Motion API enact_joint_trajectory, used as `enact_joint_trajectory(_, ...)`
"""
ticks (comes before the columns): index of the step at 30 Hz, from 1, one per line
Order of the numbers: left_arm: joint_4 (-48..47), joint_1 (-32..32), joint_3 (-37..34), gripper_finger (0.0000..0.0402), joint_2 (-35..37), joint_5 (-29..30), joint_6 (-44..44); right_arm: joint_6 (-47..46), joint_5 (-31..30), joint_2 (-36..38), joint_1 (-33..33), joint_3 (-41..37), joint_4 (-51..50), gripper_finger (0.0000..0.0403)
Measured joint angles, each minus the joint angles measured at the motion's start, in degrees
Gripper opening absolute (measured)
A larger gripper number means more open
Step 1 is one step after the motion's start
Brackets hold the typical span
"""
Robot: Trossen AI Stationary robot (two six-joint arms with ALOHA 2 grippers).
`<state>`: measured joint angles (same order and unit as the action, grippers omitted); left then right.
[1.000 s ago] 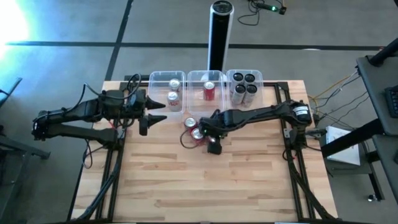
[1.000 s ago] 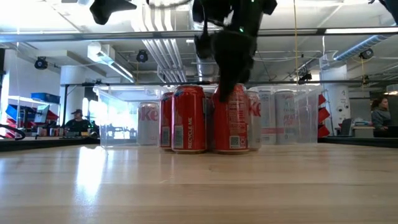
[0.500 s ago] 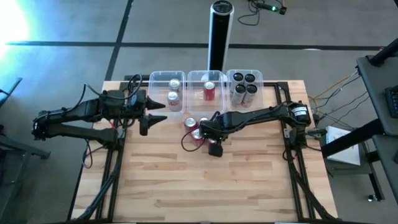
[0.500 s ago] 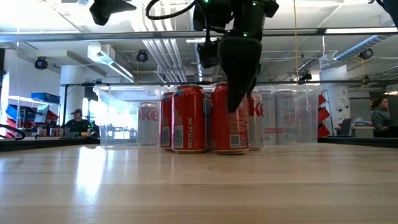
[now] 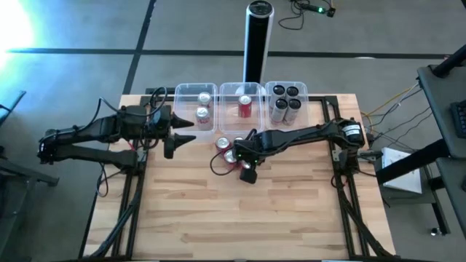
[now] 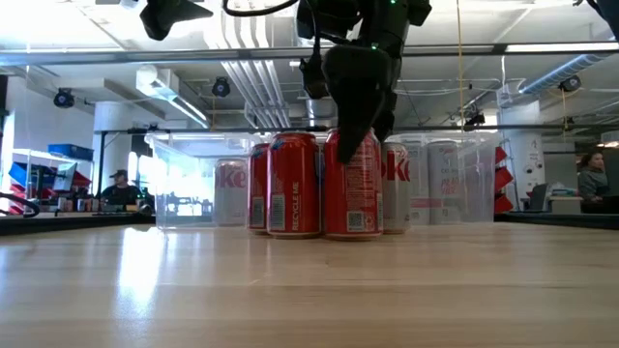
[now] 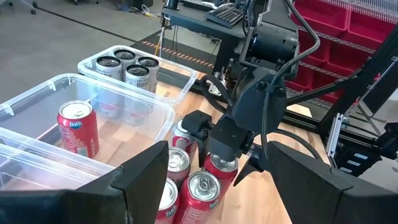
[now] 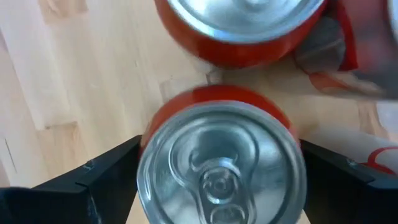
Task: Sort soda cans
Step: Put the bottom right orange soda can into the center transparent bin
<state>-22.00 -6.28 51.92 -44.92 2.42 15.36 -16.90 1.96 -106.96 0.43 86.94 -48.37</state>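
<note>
Right jaws [image 5: 240, 163] now open astride red can [image 8: 219, 167]; four dark cans [image 5: 286, 100] in right tub [image 5: 306, 93].

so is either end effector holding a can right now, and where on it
Not yet. The right end effector is open, its fingers straddling the top of a red soda can on the table and starting to close. The left end effector hangs empty near the tubs.
</note>
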Motion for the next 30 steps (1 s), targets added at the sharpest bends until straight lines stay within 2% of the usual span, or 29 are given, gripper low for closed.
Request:
enact_joint_trajectory(6,-0.61,0.0,0.0,0.0258,0.13,0.02,-0.93,-1.09,-0.64,0.0,0.06,0.0,0.62,0.03)
enact_joint_trajectory(8,-0.97,0.0,0.01,0.0258,0.66,0.02,-0.53,-2.3,-0.07,0.0,0.06,0.03,0.75,0.0296)
enact_joint_trajectory(11,-3.09,0.0,1.52,0.0258,2.11,0.02,0.02,-5.52,4.98,-0.02,0.04,2.26,-2.4,0.0296)
enact_joint_trajectory(14,-5.01,0.0,3.22,0.0258,4.08,0.02,-0.43,-7.95,9.01,0.22,0.95,7.8,-7.45,0.0296)
enact_joint_trajectory(19,-5.03,0.0,5.07,0.0258,6.8,0.0,-1.52,-7.75,10.86,0.85,2.73,20.99,-21.47,0.0296)
enact_joint_trajectory(21,-5.02,0.0,5.28,0.0258,7.49,0.0,-1.82,-7.72,10.84,0.81,2.9,26.66,-23.95,0.0297)
enact_joint_trajectory(25,-5.07,-0.02,5.29,0.0258,8.44,0.02,-3.16,-8.33,8.39,0.81,2.6,37.81,-20.99,0.0298)
enact_joint_trajectory(30,-5.1,-0.02,5.27,0.0258,8.76,0.1,-5.14,-2.9,-2.17,0.35,1.62,46.86,-12.69,0.0299)
